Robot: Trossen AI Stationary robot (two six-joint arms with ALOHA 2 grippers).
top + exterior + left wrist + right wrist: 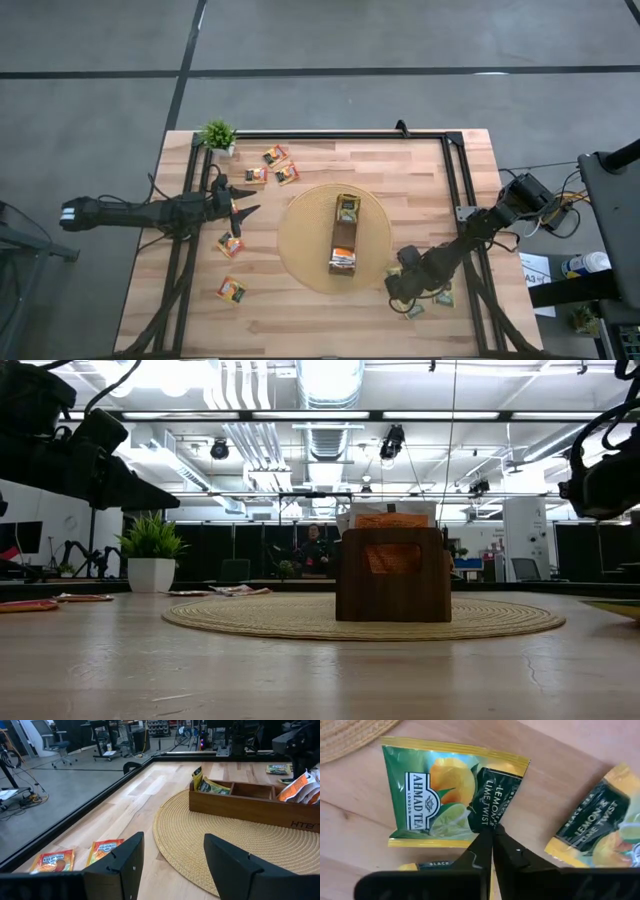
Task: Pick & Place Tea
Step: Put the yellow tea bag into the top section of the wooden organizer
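Small tea sachets lie flat on the wooden table. Several orange ones are left of the round woven disc. Several green-and-yellow ones are right of it. My right gripper is shut and points down at this group. In the right wrist view its tips stand at one edge of a lemon-and-lime sachet. My left gripper is open and hovers left of the disc, touching nothing. Two orange sachets lie ahead of it. My right gripper's shut fingertips come from above near the end of one yellow edge of the lemon-and-lime sachet, which lies flat on the table. Whether the tips touch it, I cannot tell.
A long narrow wooden box stands on the disc, with sachets upright in its end compartments. A small potted plant sits at the far left corner. A black frame rail runs along the table's sides. Another dark sachet lies beside the right gripper.
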